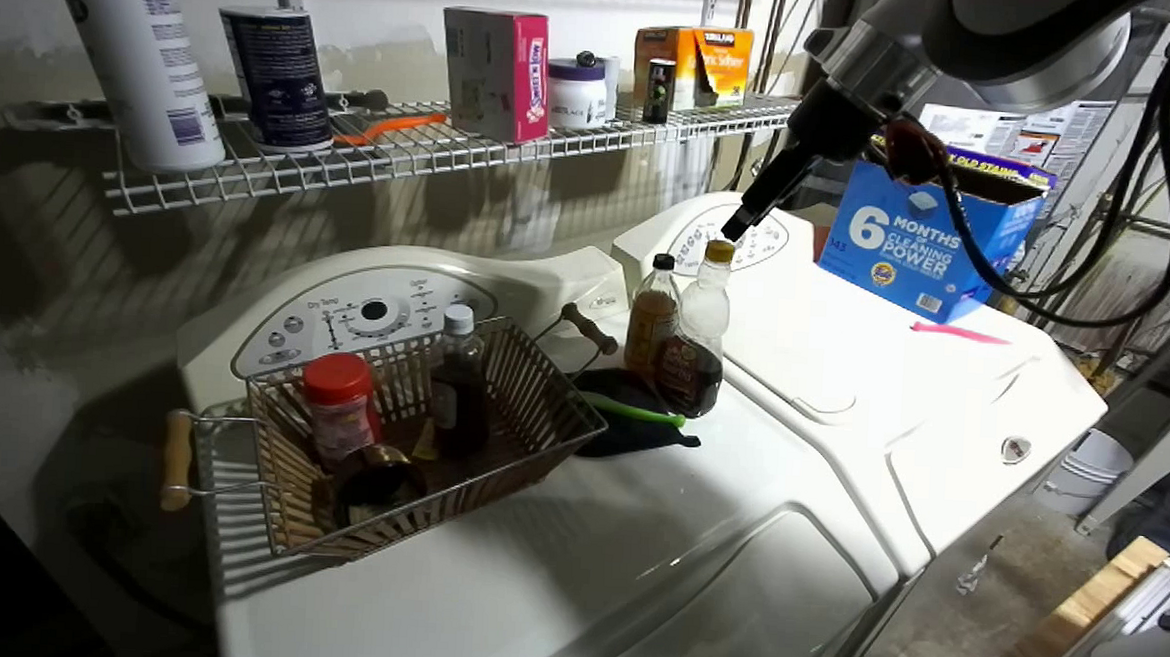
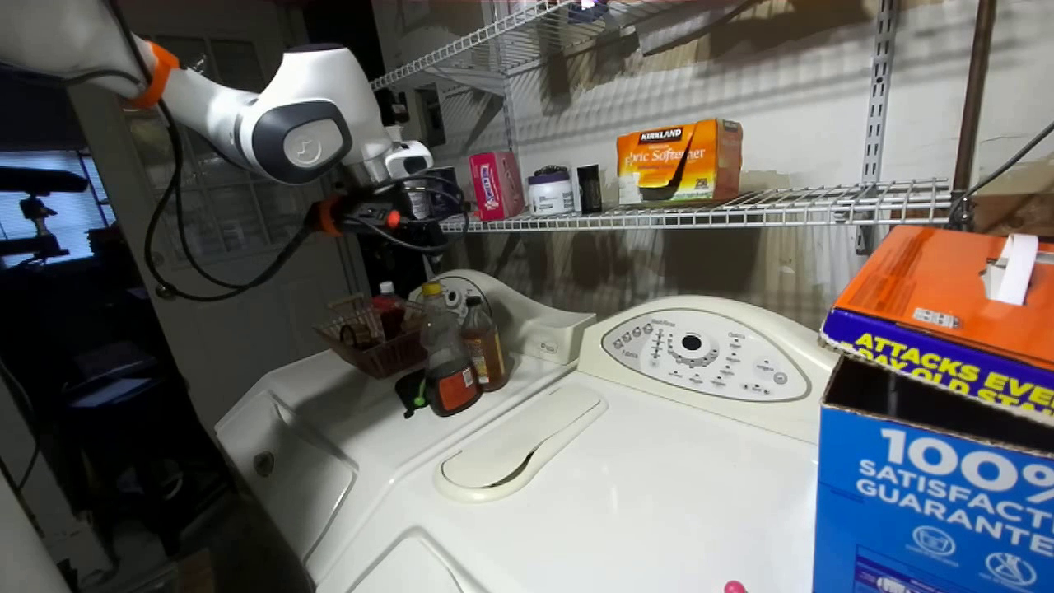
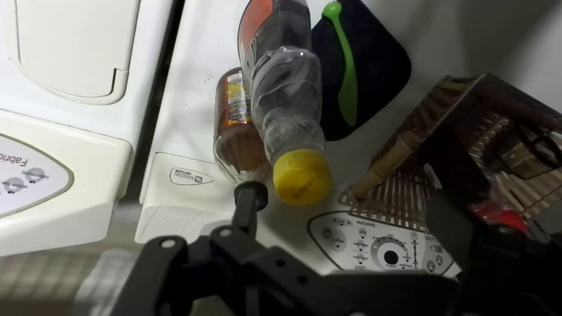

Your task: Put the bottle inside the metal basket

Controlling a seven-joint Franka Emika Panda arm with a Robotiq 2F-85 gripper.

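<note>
Gripper (image 3: pixel 342 193) nearest, fingers (image 3: pixel 245 219) spread wide. White counter (image 1: pixel 574 538): two machine tops, seam between. Blue box (image 1: pixel 935 237) by one back corner; metal basket (image 1: pixel 536 396) near the other, by back edge. Bottle (image 1: pixel 702 335), yellow cap, upright outside basket, close to seam, under gripper. Dark-capped bottle (image 1: pixel 650 322) in the way just beside it, cap at one finger in wrist view. Dark pad (image 3: pixel 373 61) between bottle and basket. Red-capped jar (image 1: pixel 343 416) inside basket. Green spoon (image 3: pixel 349 83) on pad.

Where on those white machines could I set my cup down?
Bare: the machine top between the metal basket and the curved front panel, and the neighbouring machine between its flap and the blue box. Crowded: beside the basket, where the yellow-capped bottle, dark-capped bottle and dark flat item bunch.
</note>
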